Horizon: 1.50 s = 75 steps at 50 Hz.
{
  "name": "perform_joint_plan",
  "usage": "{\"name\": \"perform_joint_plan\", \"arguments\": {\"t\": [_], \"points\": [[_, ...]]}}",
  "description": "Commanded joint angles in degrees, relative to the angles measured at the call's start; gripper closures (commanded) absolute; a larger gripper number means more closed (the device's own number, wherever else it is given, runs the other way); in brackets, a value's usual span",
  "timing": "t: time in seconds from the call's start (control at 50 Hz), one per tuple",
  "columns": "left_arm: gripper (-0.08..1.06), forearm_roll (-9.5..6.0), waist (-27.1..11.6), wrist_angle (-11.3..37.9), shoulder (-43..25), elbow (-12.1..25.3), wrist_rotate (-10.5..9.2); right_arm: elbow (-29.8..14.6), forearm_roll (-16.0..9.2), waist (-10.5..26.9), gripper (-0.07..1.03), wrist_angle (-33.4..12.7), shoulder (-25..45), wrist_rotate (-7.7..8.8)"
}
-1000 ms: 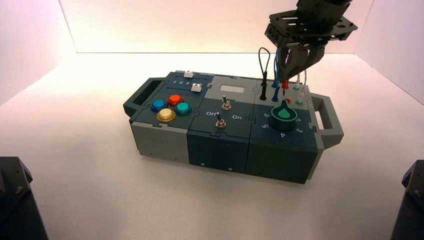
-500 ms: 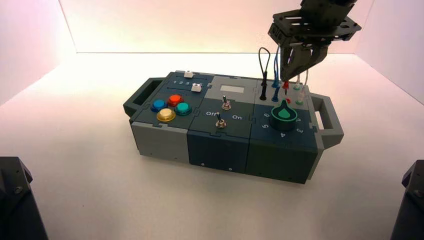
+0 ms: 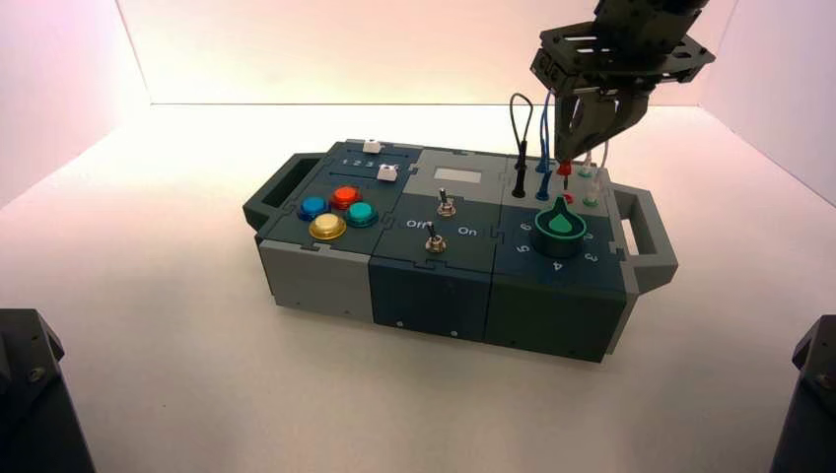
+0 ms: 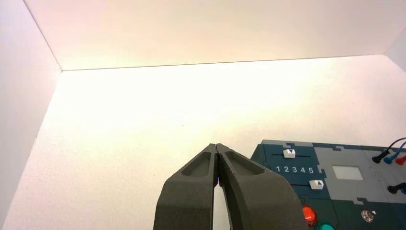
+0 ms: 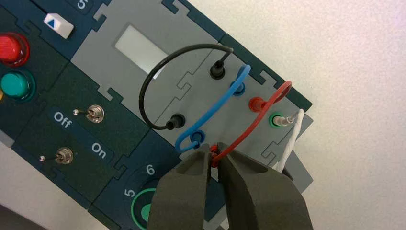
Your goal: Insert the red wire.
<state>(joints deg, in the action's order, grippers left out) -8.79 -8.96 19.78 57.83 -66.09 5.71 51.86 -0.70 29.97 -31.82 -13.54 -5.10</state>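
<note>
The right end effector [image 5: 214, 147] has edged a little rightward over the box [image 3: 444, 246] since a moment ago — its fingers nearly closed, pinching one red plug of the red wire [image 5: 258, 120]. That plug sits between the fingertips, its metal tip above the red socket [image 3: 567, 199]; the wire loops away to its other plug, seated at the box's far edge. The left end effector [image 4: 216, 146] waits, closed, left of the box.

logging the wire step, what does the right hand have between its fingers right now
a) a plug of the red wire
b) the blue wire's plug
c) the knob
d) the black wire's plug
a, since the right hand has its fingers closed around one end of the red wire, whose plug hangs below it in the high view
</note>
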Motion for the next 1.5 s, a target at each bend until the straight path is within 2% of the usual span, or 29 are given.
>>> {"name": "perform_joint_plan", "arguments": {"t": [0.02,1.5], "points": [[1.01,-0.09,-0.2,-0.4,-0.4,1.1,0.00,-0.3,0.2,-0.4,0.99,0.5,-1.1,-0.26],[1.01,0.00,-0.2,-0.4,-0.4,1.2,0.00,1.1,0.2,-0.4,0.99,3.3,1.2,-0.26]]}}
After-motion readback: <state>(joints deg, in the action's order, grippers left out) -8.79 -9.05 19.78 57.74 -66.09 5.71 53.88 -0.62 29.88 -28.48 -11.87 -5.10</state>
